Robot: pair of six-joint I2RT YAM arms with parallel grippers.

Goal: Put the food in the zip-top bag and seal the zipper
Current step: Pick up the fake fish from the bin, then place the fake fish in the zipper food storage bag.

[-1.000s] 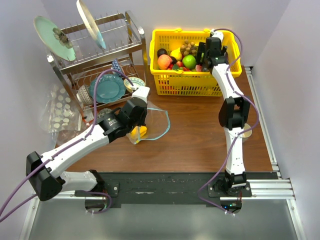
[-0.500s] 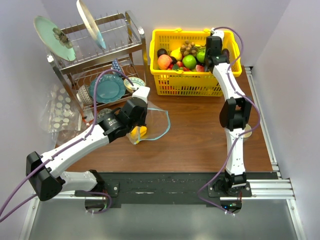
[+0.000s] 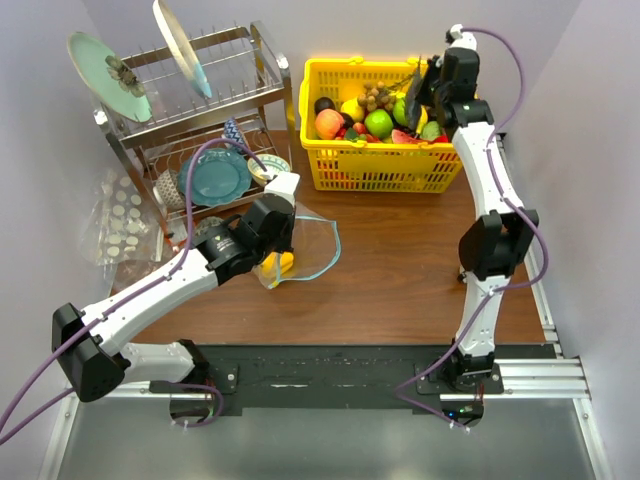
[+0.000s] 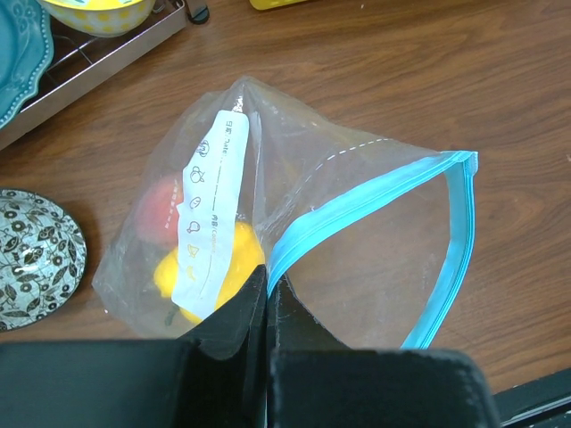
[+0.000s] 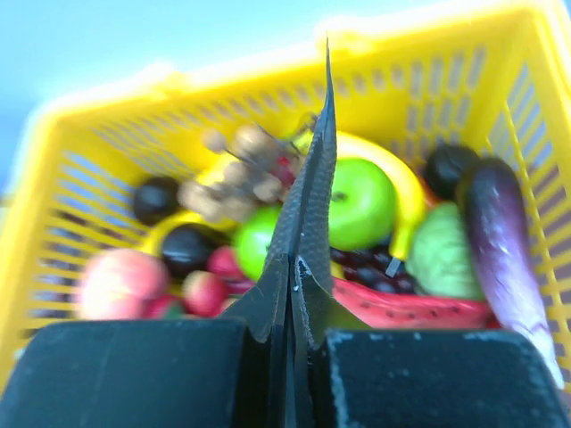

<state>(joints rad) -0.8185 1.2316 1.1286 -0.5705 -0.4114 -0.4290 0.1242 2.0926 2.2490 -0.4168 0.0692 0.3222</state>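
The clear zip-top bag [image 4: 294, 152] lies on the table with its mouth agape; a yellow piece [image 4: 227, 267] and a red piece [image 4: 159, 207] of food are inside. Its teal zipper [image 4: 451, 259] loops round the opening. My left gripper [image 4: 266, 281] is shut on the bag's rim at the zipper, and in the top view [image 3: 277, 255] it is over the bag [image 3: 312, 243]. More food fills the yellow basket [image 3: 375, 172]: peach [image 3: 329, 123], green apple [image 5: 361, 203], eggplant [image 5: 500, 232], watermelon slice [image 5: 401, 308]. My right gripper [image 5: 325, 80] hangs shut above it with a grey toy fish between its fingers [image 3: 421, 88].
A metal dish rack [image 3: 200, 110] with plates stands at the back left, a teal plate [image 3: 212, 177] on its lower shelf. A patterned dish [image 4: 36, 259] sits left of the bag. Crinkled dotted plastic [image 3: 120, 225] lies by the left wall.
My right gripper has closed from open and lifted up and to the right out of the basket, with a grey toy fish in it. The left arm and bag have stayed put.
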